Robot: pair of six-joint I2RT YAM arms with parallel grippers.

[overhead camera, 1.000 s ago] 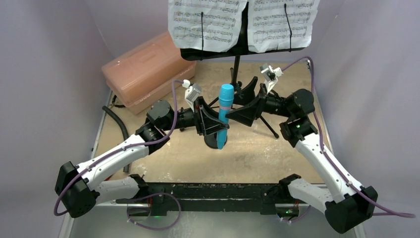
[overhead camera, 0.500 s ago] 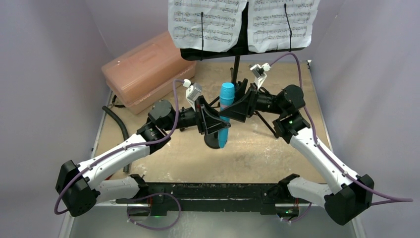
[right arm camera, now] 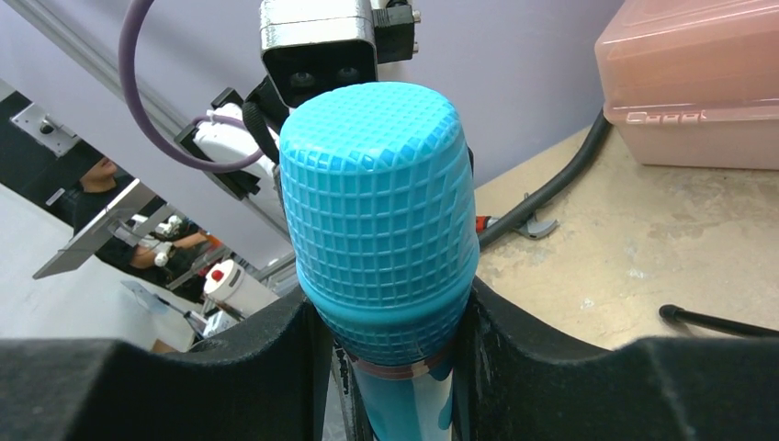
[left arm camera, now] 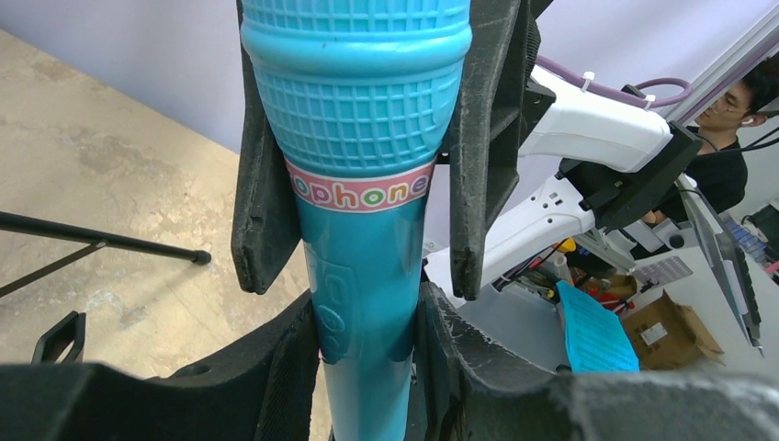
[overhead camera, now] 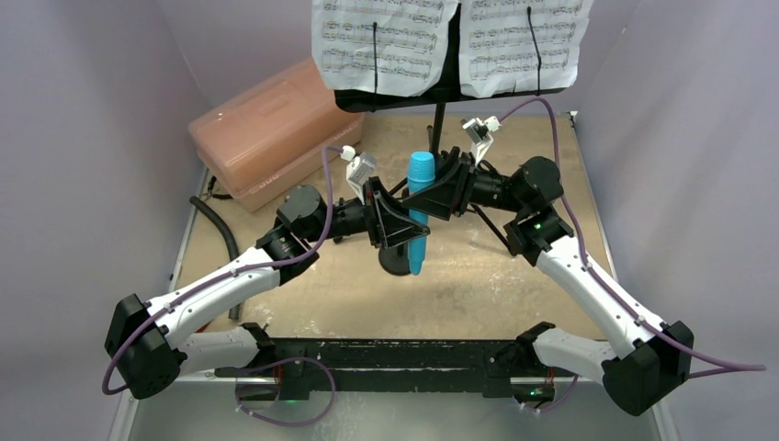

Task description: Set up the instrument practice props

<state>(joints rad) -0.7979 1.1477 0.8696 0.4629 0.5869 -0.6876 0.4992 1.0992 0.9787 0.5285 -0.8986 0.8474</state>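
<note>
My left gripper [overhead camera: 401,228] pinches the cyan-blue microphone [overhead camera: 421,173] by its handle. My right gripper [overhead camera: 439,184] presses on both sides of its gridded head. The microphone stands nearly upright over the round base of the mic stand [overhead camera: 395,265], mid-table; I cannot tell whether it is seated there. The pink box [overhead camera: 276,129] sits far left with its lid shut, and I cannot make out what is inside. Two sheet-music pages [overhead camera: 381,41] rest on the music stand [overhead camera: 439,96] behind.

Lavender walls [overhead camera: 83,138], tan tabletop [overhead camera: 478,294]
</note>
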